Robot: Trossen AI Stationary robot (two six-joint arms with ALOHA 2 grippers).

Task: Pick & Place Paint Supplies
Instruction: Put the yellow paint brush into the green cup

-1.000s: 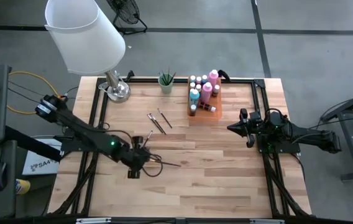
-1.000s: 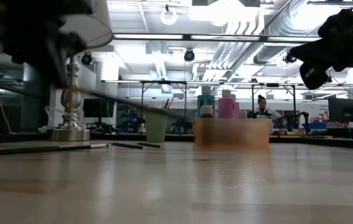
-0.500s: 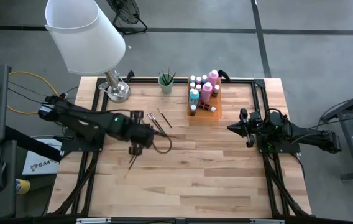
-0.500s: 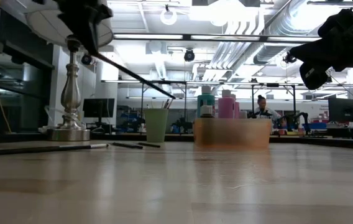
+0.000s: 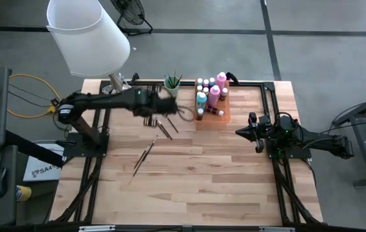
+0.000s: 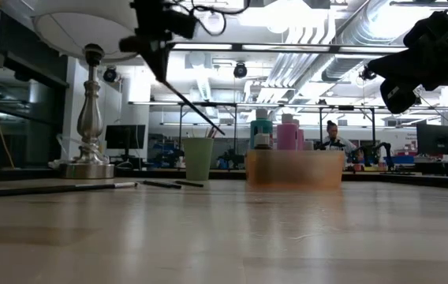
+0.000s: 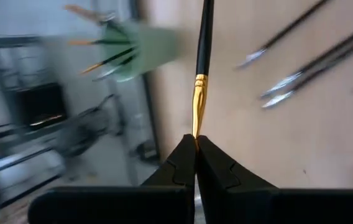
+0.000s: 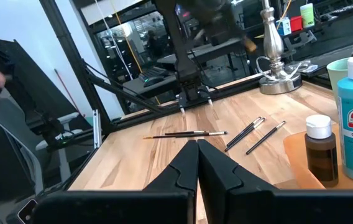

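We see a pale wood-grain tabletop (image 5: 221,167) framed in black. The lampshade (image 5: 86,35) is white, its base (image 5: 120,93) silver. A light green cup (image 5: 172,87) holds brushes. In the translucent orange tray (image 5: 225,116) stand pink bottles (image 5: 220,82), a teal bottle (image 5: 201,100) and a brown bottle (image 8: 321,152), all pale-capped. The held paintbrush (image 7: 201,56) is black-handled with a gold ferrule.

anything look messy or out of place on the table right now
Mostly tidy. Several loose paintbrushes lie scattered on the bare wood, one askew apart from the rest, while others stand in the green cup. The left hand is shut on a paintbrush. Nothing looks spilled or damaged.
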